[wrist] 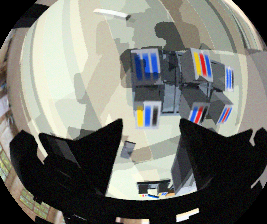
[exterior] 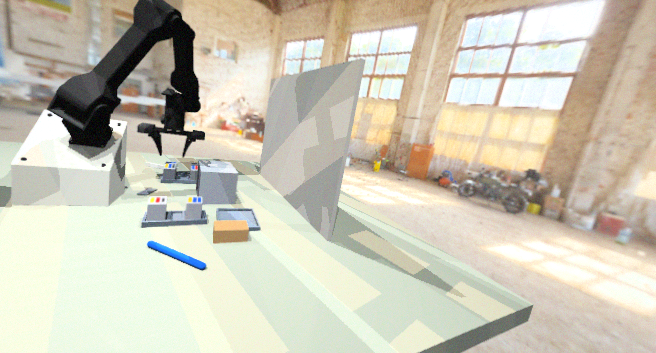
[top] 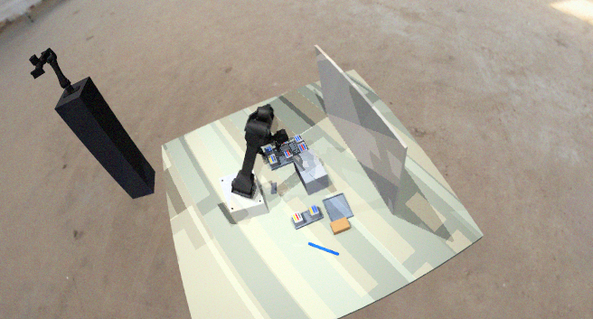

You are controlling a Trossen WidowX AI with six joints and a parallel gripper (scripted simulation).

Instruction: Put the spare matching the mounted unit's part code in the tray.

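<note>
Several spares with striped tops stand in the rear rack. In the wrist view one is all blue (wrist: 146,66), one yellow-blue-black (wrist: 141,115), one yellow-red-blue (wrist: 202,65); others show blue or red stripes. My gripper (exterior: 172,155) (wrist: 152,122) is partly open and empty, pointing down above the rack's near side. The grey box (top: 312,174) (exterior: 217,185), seemingly the mounted unit, stands beside the rack; no code on its back shows. The shallow tray (top: 336,206) (exterior: 240,216) is empty. The front rack holds a yellow-red unit (top: 296,218) (exterior: 156,210) and a yellow-blue unit (top: 314,211) (exterior: 194,210).
An orange block (top: 340,226) (exterior: 230,232) sits against the tray's near side. A blue stick (top: 323,248) (exterior: 176,255) lies in front. A tall grey panel (top: 362,129) (exterior: 310,143) stands beyond the box. A small grey piece (top: 274,188) (wrist: 128,149) lies near the arm's base.
</note>
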